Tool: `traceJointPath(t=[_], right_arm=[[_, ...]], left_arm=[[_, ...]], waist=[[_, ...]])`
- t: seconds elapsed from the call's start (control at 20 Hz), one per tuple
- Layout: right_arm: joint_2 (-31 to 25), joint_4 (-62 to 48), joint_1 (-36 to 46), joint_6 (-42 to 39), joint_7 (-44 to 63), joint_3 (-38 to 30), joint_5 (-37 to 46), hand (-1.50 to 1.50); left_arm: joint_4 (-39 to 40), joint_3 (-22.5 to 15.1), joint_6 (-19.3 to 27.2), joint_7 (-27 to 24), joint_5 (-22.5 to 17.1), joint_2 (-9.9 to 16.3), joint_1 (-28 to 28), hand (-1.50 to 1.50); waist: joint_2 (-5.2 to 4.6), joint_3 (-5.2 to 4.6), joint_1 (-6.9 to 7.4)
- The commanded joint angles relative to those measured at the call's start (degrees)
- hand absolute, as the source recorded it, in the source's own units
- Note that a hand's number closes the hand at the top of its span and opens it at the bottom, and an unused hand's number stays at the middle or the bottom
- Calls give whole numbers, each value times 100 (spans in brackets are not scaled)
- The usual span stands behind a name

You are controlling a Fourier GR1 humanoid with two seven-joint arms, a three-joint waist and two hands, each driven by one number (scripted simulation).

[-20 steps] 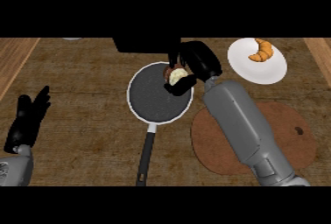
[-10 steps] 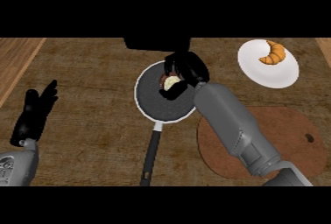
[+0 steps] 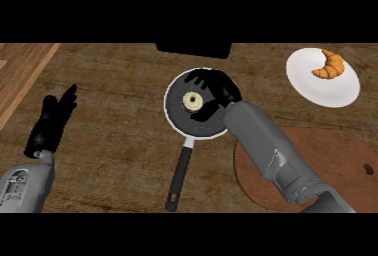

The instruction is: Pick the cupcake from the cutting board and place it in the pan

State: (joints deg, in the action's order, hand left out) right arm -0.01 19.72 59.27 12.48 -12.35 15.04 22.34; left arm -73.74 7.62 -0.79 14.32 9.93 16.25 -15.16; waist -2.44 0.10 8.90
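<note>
Although the task names the cutting board (image 3: 325, 165) as the starting place, the cupcake (image 3: 193, 101) now sits inside the pan (image 3: 193, 131), roughly in the middle of the dark cooking surface and seen from above as a pale round with a darker centre. The right hand (image 3: 215, 89) hangs over the pan's far side, just beside the cupcake; its fingers look spread and relaxed, not curled round the cake, though black fingers against the black pan make the exact contact hard to read (whether a fingertip touches the cupcake I cannot tell). The pick and the carry look done, and the placement looks as good as done; what seems left is for the right hand to lift away without nudging the cupcake. The board, brown and round at the lower right, is partly hidden by the right forearm and shows nothing on its visible part. The left hand (image 3: 52, 125) rests open at the left edge, fingers straight and pointing up, well apart from the pan. A white plate (image 3: 325, 92) with a croissant (image 3: 330, 65) lies at the upper right, untouched.
</note>
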Motion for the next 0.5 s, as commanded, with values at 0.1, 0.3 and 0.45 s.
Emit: traceJointPath(t=[0.1,0.3,0.45], right_arm=[[1,-176,-158,176,-367,176,-525,-150],[1,48,-225,242,-789,117,-1068,-150],[1,169,-99,402,-929,-42,-1505,-150]], left_arm=[[-24,-143,-58,-59,65,-55,-14,0],[199,-37,-37,-122,35,-12,-211,0],[196,-128,-3,34,94,-92,-320,0]], waist=[[-35,7,173],[-32,6,78],[-27,11,87]])
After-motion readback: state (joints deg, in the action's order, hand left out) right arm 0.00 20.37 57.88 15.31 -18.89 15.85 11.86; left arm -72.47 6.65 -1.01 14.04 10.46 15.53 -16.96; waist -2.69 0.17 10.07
